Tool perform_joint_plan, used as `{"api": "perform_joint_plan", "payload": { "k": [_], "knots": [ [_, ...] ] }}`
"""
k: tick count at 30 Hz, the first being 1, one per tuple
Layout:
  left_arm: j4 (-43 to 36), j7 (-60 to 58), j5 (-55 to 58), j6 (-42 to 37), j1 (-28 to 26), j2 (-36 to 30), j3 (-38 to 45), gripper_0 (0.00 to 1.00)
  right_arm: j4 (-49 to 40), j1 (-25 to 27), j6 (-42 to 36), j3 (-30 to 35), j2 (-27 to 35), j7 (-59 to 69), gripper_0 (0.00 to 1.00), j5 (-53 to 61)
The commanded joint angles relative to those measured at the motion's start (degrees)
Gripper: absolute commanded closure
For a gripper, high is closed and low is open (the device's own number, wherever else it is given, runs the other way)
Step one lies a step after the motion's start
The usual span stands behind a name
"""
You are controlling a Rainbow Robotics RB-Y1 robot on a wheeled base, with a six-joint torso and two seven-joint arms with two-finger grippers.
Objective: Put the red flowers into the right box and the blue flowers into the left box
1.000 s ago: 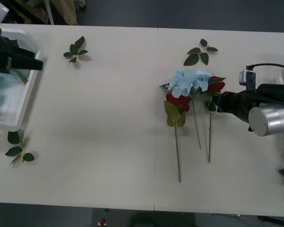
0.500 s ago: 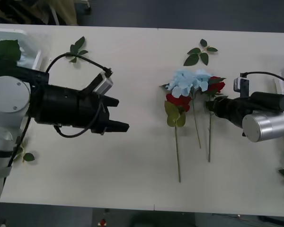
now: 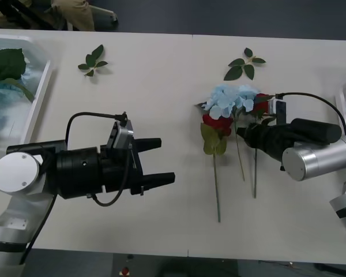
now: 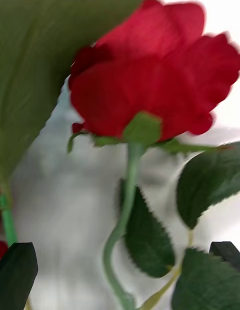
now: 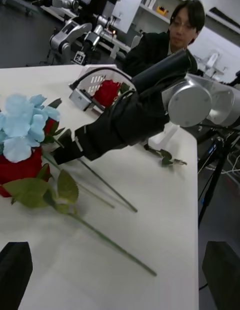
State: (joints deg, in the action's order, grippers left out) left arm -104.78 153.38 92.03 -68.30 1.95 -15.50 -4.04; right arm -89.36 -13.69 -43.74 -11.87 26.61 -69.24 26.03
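Tabletop (image 3: 161, 104), broad, white and flat, lay under everything I worked on. My left box (image 3: 37, 109), the large white translucent plastic tray with rounded corners and a raised rim, sat at the table's far left edge with a pale blue flower cluster and a big green leaf inside it. My left gripper (image 3: 160, 160), black and two-fingered, hovered over bare table between that tray and the flower pile, its fingers spread apart and gripping nothing. My right gripper (image 3: 246, 134) reached in from the right to the stem of a red rose, just below the head; its black fingertips (image 4: 19, 272) stood apart on either side of the green stem, not clenched on it. The right box (image 3: 345, 98), a white plastic tray of which I saw just the rim at the table's right edge, already held one red bloom. The blue flowers (image 3: 229, 98), a pale sky-blue hydrangea-like cluster, lay near the middle of the table, touching the red flowers (image 3: 217, 123), deep-red artificial roses on thin green stems that ran toward me. Four loose green leaf sprigs lay well apart: one (image 3: 243, 64) beyond the pile, one (image 3: 92, 60) nearer the left box, one (image 5: 165, 157) by the right edge, one hidden under my left arm.
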Motion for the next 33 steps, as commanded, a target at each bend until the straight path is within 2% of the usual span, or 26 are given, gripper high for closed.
{"api": "perform_joint_plan", "payload": {
  "k": [1, 12, 13, 14, 19, 29, 33],
  "knots": [
    [-2.01, 1.62, 2.28, 2.73, -0.11, -0.41, -2.55, 0.00, -0.29, -0.99, 0.59, -0.26, 1.52, 0.07, 0.00, 0.51],
    [-2.01, 1.62, 2.81, 2.73, 1.12, -3.40, -1.94, 0.00, 2.52, -1.17, 2.96, -2.11, 1.52, -0.55, 0.00, 1.30],
    [-2.01, 1.62, 2.98, 2.73, 1.21, -3.57, -1.94, 0.00, 2.61, -1.17, 3.05, -2.20, 1.61, -0.63, 0.03, 1.30],
    [-2.01, 1.62, 3.42, 2.73, 1.39, -3.93, -1.94, 0.00, 2.96, -1.17, 3.13, -2.20, 1.52, -0.72, 0.12, 1.39],
    [-2.01, 1.62, 5.18, 1.94, 2.00, -5.24, -0.27, 0.00, 3.23, -1.08, 3.31, -2.20, 1.52, -0.99, 0.39, 1.57],
    [-1.83, 1.62, 5.36, -1.22, 2.09, -5.68, 3.25, 0.00, 5.42, -1.17, 4.89, -2.37, 1.52, -1.78, 0.64, 1.83],
    [-1.31, 1.62, 5.27, -1.22, 2.09, -6.91, 3.16, 0.00, 5.42, -1.17, 4.80, -2.37, 1.52, -1.95, 0.85, 2.01]
  ]
}}
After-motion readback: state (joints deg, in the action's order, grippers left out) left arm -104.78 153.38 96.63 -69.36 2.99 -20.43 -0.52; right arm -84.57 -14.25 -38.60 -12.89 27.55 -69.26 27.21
